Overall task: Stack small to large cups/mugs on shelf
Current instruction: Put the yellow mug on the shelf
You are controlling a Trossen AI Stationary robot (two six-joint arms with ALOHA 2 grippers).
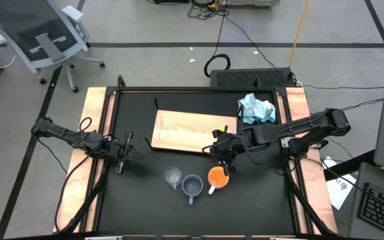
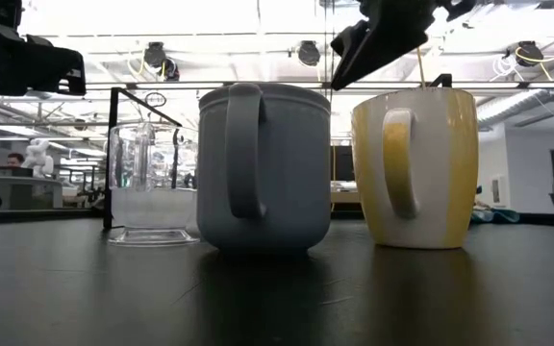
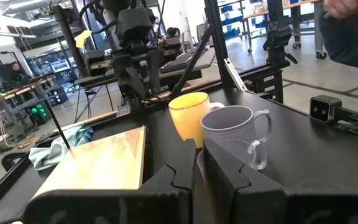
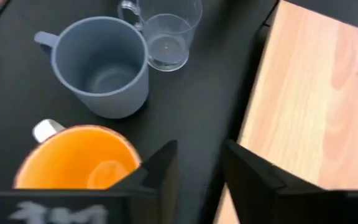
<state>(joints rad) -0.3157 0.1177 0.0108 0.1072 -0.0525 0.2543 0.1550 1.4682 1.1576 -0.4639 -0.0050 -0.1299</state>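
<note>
- Orange mug with white handle (image 1: 218,177) stands upright on the black table (image 1: 145,207), just beside the blue-grey mug (image 1: 192,186); clear glass cup (image 1: 173,176) ends the row, all three short of the light-wood shelf (image 1: 192,131).
- Right tool (image 4: 197,171) hovers over the orange mug's rim, fingers parted, holding nothing.
- Left tool (image 1: 121,157) waits well apart, pinched shut and empty.
- Stiff, smooth, likely light: take the rim wall.
- Mouths face up; the orange mug's handle points toward the table's near edge.
</note>
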